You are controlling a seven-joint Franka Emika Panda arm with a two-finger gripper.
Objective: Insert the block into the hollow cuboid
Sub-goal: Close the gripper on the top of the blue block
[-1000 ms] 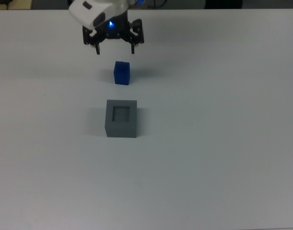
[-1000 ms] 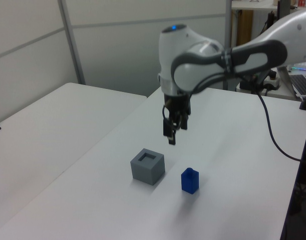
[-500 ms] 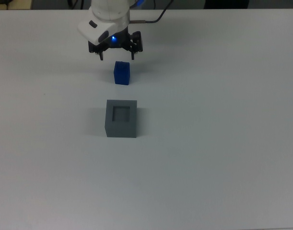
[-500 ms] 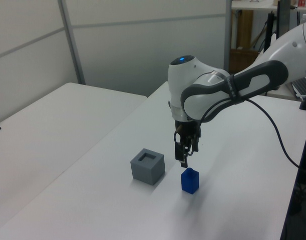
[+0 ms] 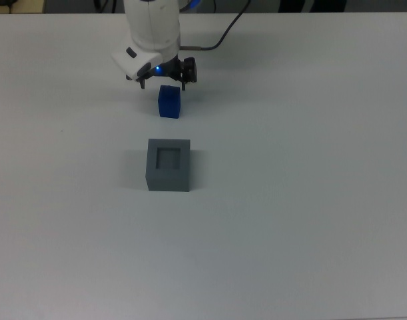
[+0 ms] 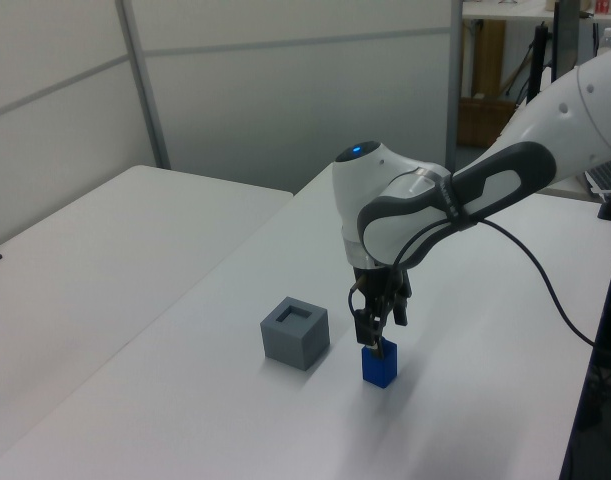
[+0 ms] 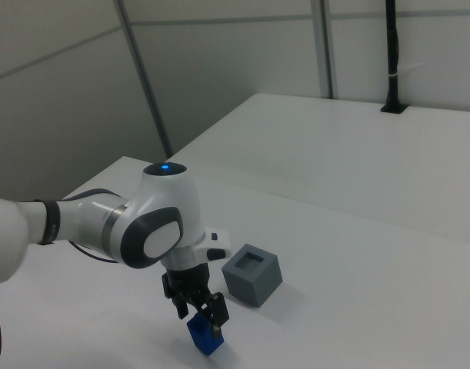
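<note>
The gripper (image 6: 376,336) is positioned open astride the block (image 5: 168,102); no grip is visible. The hollow cuboid (image 5: 168,165) is located nearby on the white table (image 5: 290,200), unobstructed.

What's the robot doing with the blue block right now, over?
Gripper open, down around the blue block, not yet closed. Block on the table, apart from the grey box. Box recess empty. Nothing in the way.

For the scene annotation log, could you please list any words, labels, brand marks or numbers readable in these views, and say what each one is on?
None: no readable text in any view.
Blue block: plain faces.
Grey hollow cuboid: unmarked.
Robot arm: no legible logo; only a small blue light.
White table: bare of print.
</note>
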